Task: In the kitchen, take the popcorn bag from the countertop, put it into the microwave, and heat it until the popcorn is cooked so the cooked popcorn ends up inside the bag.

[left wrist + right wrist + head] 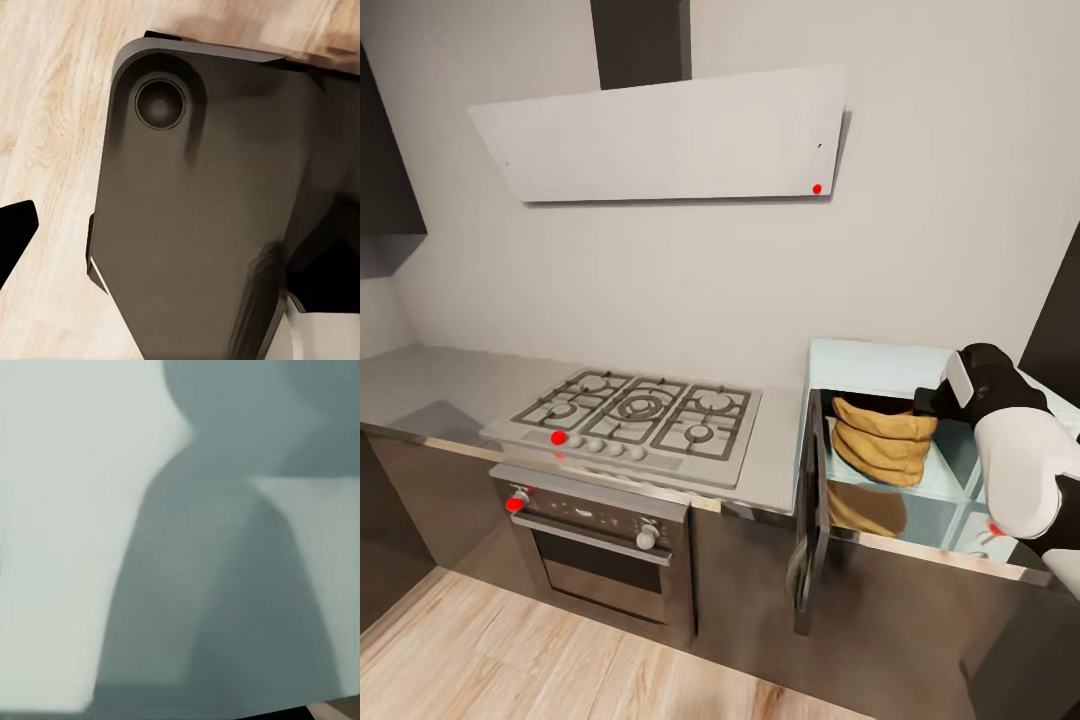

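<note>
The pale mint-blue microwave [872,360] stands on the grey countertop [420,385] at the right. Its dark door [810,500] is swung wide open. Inside sits the tan-brown crumpled popcorn bag [882,440], reflected in the glossy floor of the cavity. Its mouth faces away, so the popcorn is hidden. My right arm [1015,460] reaches into the cavity from the right, its black wrist end just beside the bag's upper right. Whether the fingers touch the bag cannot be told. The right wrist view gives blurred mint inner walls [75,532]. In the left wrist view one black fingertip [15,232] hangs over the wooden floor.
A steel gas hob [635,420] with grey grates lies left of the microwave, above a built-in oven [600,560] with a steel handle. A slanted grey extractor hood [660,135] hangs on the wall. My dark base [195,225] stands on pale wood flooring [510,650].
</note>
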